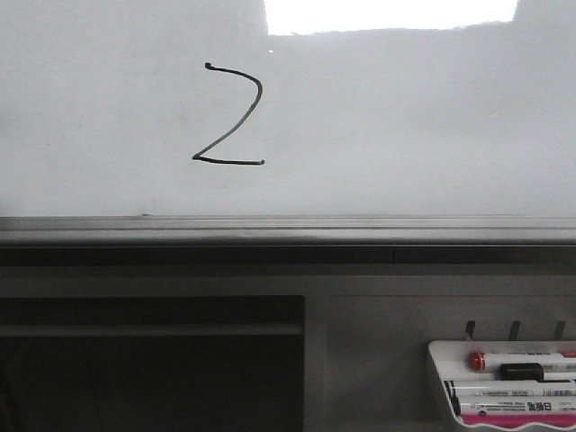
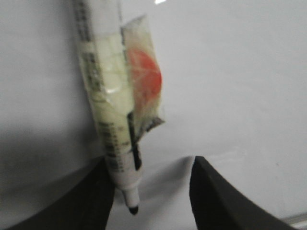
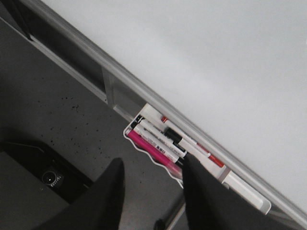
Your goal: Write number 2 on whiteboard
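The number 2 (image 1: pixel 229 163) stands in thin black marker on the left half of the whiteboard (image 1: pixel 405 135), above its grey bottom rail (image 1: pixel 270 230). Neither gripper shows in the front view. In the left wrist view my left gripper (image 2: pixel 149 165) is open close to the board surface (image 2: pixel 240 72). A white marker (image 2: pixel 108 96) wrapped in yellowish tape lies along one finger, with its black tip (image 2: pixel 133 209) uncapped and the other finger well apart from it. My right gripper (image 3: pixel 152 160) is open and empty, below the board (image 3: pixel 216 48).
A small white marker tray (image 1: pixel 436 378) with red, black and pink markers hangs under the rail at the lower right; it also shows in the right wrist view (image 3: pixel 144 111), just beyond the right fingers. Grey speckled floor (image 3: pixel 62 110) lies below. A dark opening (image 1: pixel 153 378) sits under the board's left.
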`<state>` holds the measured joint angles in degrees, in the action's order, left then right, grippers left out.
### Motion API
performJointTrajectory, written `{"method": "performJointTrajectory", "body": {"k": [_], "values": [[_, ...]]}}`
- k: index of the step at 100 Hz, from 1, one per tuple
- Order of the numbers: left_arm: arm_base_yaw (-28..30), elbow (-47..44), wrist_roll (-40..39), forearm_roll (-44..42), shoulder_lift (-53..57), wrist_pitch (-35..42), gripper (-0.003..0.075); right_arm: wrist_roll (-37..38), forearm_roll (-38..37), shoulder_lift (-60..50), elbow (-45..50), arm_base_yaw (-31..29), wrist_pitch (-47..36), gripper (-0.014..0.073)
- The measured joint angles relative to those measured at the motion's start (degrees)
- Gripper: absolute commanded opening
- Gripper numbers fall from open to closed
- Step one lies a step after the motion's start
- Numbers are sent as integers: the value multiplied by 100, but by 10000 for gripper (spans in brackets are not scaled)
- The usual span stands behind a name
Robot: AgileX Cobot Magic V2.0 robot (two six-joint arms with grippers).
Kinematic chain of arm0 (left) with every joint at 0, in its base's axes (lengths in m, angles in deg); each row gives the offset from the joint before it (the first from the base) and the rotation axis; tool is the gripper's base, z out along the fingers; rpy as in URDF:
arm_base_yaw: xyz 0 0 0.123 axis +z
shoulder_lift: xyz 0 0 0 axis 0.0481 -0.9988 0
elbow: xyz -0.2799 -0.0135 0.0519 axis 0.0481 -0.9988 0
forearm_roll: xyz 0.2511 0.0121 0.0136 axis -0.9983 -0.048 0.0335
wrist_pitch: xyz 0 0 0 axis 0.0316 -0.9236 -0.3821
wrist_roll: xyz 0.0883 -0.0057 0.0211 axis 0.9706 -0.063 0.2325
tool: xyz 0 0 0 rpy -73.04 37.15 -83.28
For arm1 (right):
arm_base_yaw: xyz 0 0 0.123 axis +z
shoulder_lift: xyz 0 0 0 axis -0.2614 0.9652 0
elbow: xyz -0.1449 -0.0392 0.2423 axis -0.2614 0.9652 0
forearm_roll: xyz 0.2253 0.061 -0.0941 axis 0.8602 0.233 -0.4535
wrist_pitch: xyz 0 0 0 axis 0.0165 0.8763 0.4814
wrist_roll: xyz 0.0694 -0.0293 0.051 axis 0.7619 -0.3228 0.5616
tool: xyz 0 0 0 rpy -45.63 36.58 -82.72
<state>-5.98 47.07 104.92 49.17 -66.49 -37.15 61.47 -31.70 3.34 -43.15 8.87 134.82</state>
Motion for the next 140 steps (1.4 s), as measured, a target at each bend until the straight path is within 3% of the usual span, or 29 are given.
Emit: {"method": "performJointTrajectory", "body": {"k": [14, 24, 39, 67, 74, 88, 106, 140], "values": [[418, 526, -253, -491, 292, -1540, 348, 92, 0, 11, 0, 0, 414, 251], [671, 940, -870, -1210, 578, -2567, 348, 734, -99, 11, 0, 0, 446, 245], [748, 1305, -1645, -2258, 1144, -3131, 347, 1631, -434, -226, 236, 0, -122, 244], [-194, 578, -1796, -2410, 2832, -2333, 344, 2967, -1214, -1565, 1616, 0, -1822, 225], [-288, 128, -1902, -2432, 3301, -1970, 318, 3063, -1320, -1987, 1961, 0, -2099, 162], [-309, -865, -2405, -2390, 4197, -1093, 185, 3100, -1577, -2831, 2568, 0, -2560, -71], [-309, -1909, -2558, -2154, 5051, 116, -22, 3253, -1712, -3745, 3152, 0, -3344, -68], [-309, -2861, -2571, -2131, 5242, 517, -20, 3320, -1712, -4004, 3529, 0, -3523, -68]]}}
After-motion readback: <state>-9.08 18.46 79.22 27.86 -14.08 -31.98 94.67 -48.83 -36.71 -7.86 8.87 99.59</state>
